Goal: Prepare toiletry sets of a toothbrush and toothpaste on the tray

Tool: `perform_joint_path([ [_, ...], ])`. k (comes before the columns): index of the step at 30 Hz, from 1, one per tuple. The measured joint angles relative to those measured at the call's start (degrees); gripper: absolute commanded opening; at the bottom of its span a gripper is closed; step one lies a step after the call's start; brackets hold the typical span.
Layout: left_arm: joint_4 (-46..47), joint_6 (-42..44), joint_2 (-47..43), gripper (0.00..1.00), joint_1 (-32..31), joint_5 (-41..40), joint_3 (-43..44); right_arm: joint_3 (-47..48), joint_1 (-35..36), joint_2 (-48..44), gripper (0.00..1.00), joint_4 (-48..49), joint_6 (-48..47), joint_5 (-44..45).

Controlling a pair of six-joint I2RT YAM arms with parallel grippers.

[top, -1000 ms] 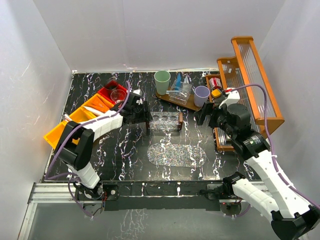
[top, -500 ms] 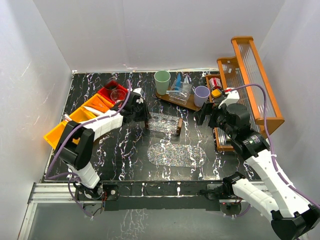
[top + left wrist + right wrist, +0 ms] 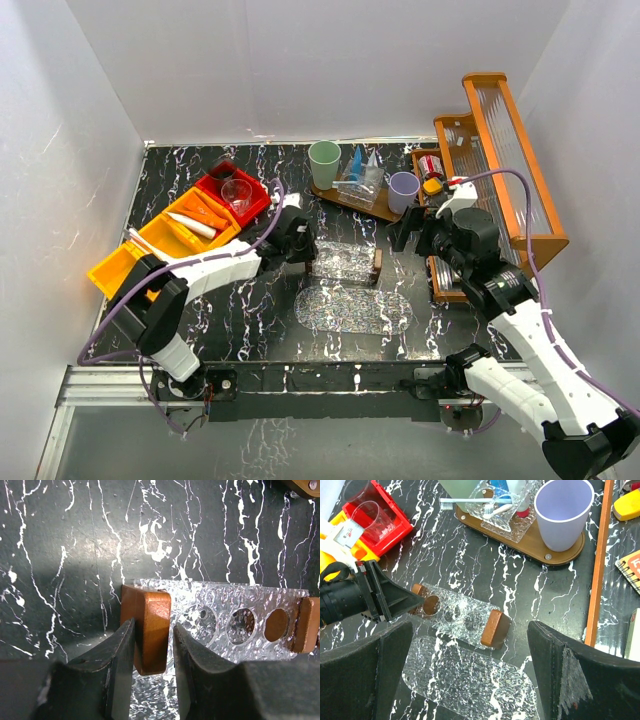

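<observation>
Left gripper (image 3: 152, 630) clamped on the wooden end of a clear holder (image 3: 235, 625), likely to reposition it; right gripper (image 3: 408, 232), three o'clock, hovers with fingers spread wide.

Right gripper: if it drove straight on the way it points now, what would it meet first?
Probably the things on the wooden tray, beyond the clear holder, which lies between the right gripper's open fingers in the wrist view. Depth is uncertain.

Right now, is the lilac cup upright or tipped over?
Upright: the lilac cup stands on the wooden tray, open rim up, nothing visible inside.
</observation>
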Motion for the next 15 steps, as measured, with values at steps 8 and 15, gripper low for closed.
perform_joint_path([
  [8,-0.4,-5.4,-0.3,0.14,-4.6,-7.2,-0.4,-0.6,0.0,-1.0,0.98,0.1,0.0,0.0],
  [15,-1.0,-7.6,-0.3,0.14,-7.1,-10.3,-0.3,-0.6,0.0,-2.2,0.98,0.1,0.0,0.0],
])
